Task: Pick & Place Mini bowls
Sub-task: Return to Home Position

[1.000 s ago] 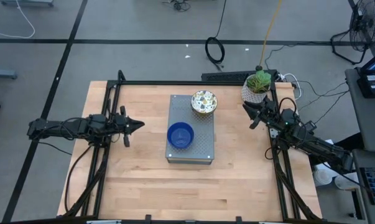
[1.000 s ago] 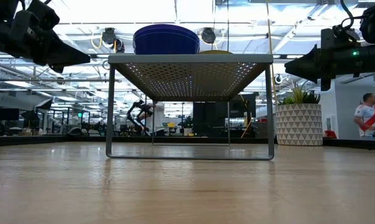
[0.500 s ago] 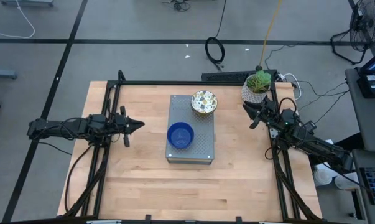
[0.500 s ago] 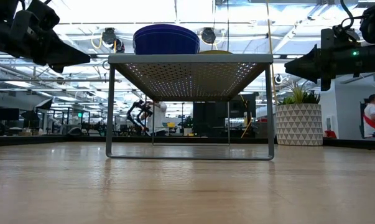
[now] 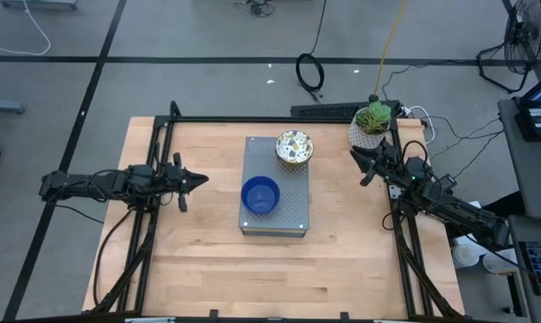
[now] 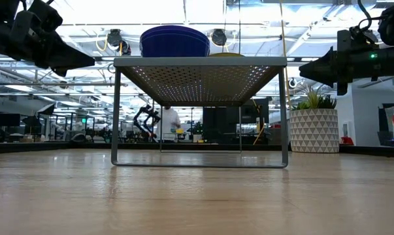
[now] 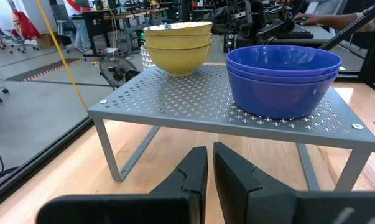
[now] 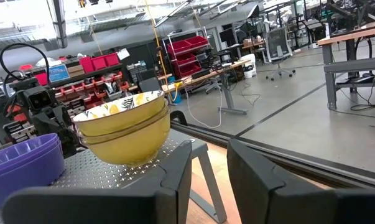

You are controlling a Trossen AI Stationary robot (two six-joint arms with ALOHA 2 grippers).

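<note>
Shelf (image 5: 288,205) carries the blue stack (image 5: 260,195) nearer the left gripper (image 5: 196,181), which is nearly closed and empty. The right gripper (image 5: 357,157), parted and empty, faces the patterned stack (image 5: 294,146).

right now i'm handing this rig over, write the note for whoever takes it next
Left pincer: shut, empty, raised at the table's left side, pointing at the shelf.
Right pincer: open, empty, raised at the right side beside the plant pot.
Bowls: blue stack by the shelf's left edge, patterned stack at its corner nearest the plant pot; every bowl in view is on the shelf.
Done: stacking looks complete.
Left: likely only parking both arms.
</note>
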